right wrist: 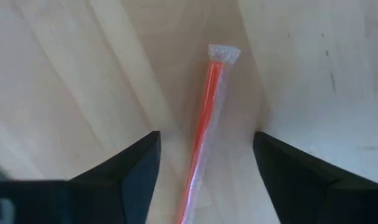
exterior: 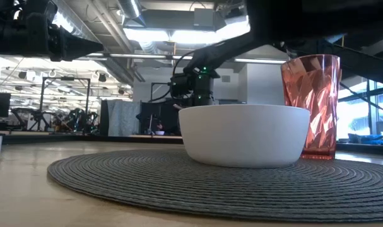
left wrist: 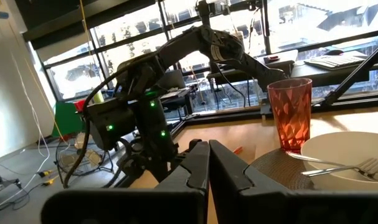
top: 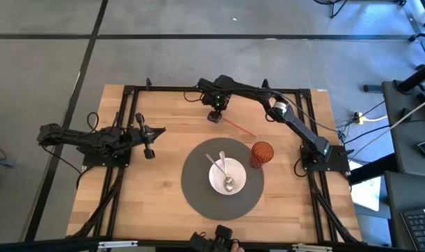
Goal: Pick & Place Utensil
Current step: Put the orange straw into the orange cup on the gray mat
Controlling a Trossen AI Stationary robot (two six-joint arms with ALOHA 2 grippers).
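A red straw in a clear wrapper (top: 239, 126) lies flat on the wooden table near its far edge. My right gripper (top: 214, 115) hovers over the straw's far-left end, open. In the right wrist view its two fingers stand on either side of the straw (right wrist: 204, 118) without touching it, and the wrapper's tip (right wrist: 224, 53) reaches past them. A white bowl (top: 227, 175) with a fork and a spoon in it sits on a round grey placemat (top: 194, 185). A red tumbler (top: 262, 154) stands at the mat's right rim. My left gripper (top: 150, 148) waits at the table's left, shut.
Black frame rails (top: 198, 89) run along the table's far, left and right edges. In the low view the bowl (exterior: 245, 133) and the tumbler (exterior: 311, 104) stand in front of the right gripper (exterior: 194, 85). Bare wood lies between the left gripper and the mat.
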